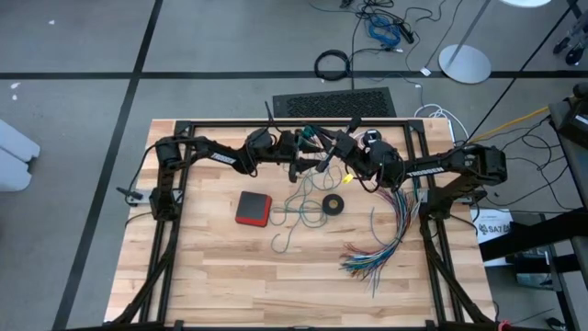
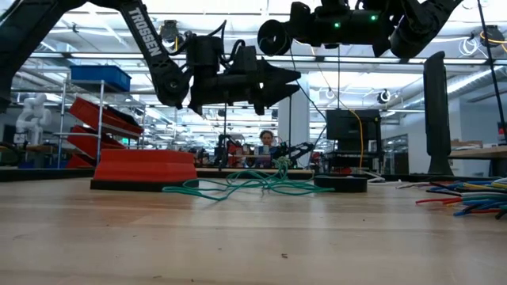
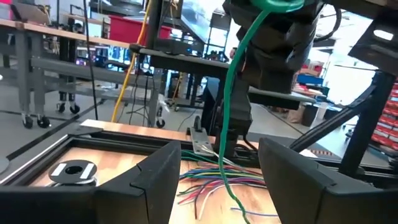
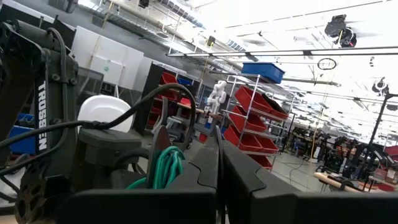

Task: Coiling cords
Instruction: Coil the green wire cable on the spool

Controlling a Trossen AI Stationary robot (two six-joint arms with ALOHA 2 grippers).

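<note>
- Teal-green cord (image 1: 296, 204) lies mostly in a loose tangle on the wooden surface (image 1: 230, 276), about mid-way across and toward the far edge, between the red block (image 1: 254, 208) and the small black ring (image 1: 332, 204); one strand rises from the heap to the claws above.
- Fanned multicoloured wires (image 1: 377, 246) lie apart, toward the right edge.
- Left claw (image 2: 273, 81) hovers above the tangle, fingers apart, holding nothing.
- Right claw (image 1: 354, 156), just beside it and over the far edge, is pressed together on the teal loops (image 4: 168, 163).
- Judgement: a coiling turn is in hand; next the left claw must catch the hanging strand (image 3: 230, 118) and lay another loop.
</note>
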